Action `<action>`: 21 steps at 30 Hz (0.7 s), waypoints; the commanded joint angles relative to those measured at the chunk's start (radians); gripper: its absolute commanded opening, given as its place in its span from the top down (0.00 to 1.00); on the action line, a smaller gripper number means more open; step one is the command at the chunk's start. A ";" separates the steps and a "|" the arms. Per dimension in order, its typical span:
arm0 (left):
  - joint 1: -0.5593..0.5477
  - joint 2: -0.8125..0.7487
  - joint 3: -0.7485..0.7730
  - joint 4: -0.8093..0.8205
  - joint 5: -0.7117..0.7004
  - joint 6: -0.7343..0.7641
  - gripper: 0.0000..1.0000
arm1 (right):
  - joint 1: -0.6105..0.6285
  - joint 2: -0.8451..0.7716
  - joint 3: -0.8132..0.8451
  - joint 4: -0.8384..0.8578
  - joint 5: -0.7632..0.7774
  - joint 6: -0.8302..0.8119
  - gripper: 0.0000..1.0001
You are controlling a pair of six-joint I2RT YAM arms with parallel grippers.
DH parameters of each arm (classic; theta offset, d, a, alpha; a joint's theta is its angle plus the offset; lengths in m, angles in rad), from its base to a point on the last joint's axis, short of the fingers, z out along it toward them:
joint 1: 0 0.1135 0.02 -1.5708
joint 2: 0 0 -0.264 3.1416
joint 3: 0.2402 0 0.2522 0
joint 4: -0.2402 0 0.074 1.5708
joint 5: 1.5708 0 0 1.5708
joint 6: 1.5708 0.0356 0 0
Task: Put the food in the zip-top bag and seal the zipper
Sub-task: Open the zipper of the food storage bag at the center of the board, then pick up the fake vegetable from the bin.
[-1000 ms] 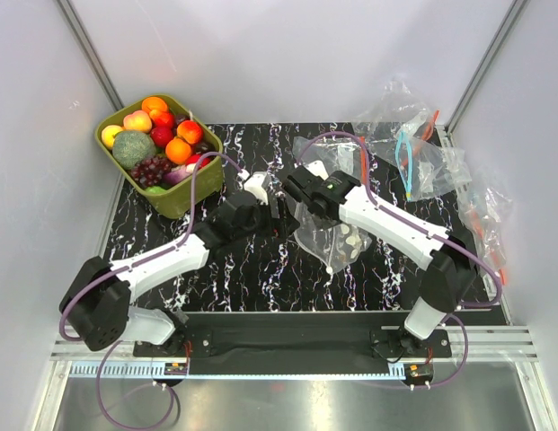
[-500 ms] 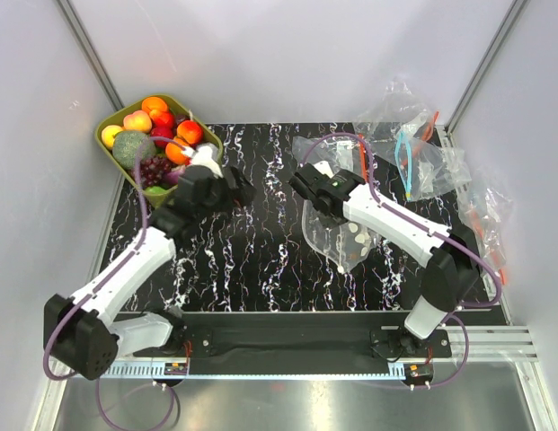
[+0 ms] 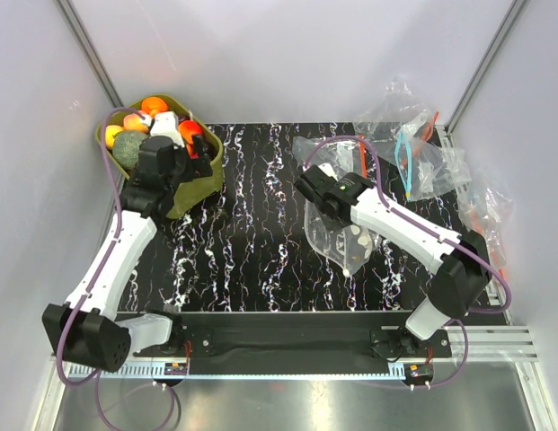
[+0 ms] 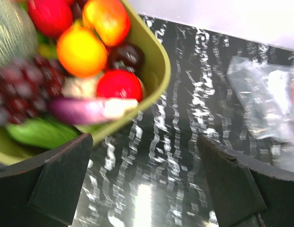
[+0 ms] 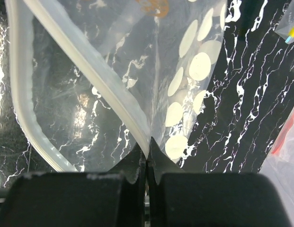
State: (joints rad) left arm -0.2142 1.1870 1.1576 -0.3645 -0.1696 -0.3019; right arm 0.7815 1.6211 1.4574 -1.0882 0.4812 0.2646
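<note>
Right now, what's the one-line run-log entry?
left gripper: open, beside olive-green plastic tub of glossy toy food | right gripper: shut on white-dotted clear zip-top bag, zipper unsealed

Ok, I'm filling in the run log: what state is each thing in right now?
zip-top bag, mouth open, no food seen inside
zipper, unsealed
food, piled in the green tub
left gripper, open and empty
right gripper, shut on the bag's edge

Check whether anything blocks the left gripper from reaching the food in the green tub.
Nothing visible does. The left gripper hangs open at the rim of the olive-green tub. The food lies uncovered inside, piled about level with the rim. Only that rim lies between the gripper and the nearest pieces.
</note>
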 commanded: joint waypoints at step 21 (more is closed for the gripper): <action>0.101 0.401 0.232 -0.019 0.087 0.517 0.32 | -0.010 -0.066 -0.006 0.051 -0.064 -0.033 1.00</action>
State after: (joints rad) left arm -0.1234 1.5566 1.3083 -0.4202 -0.0517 0.1658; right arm 0.7784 1.5959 1.4448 -1.0588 0.4408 0.2420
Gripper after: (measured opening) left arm 0.691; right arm 0.012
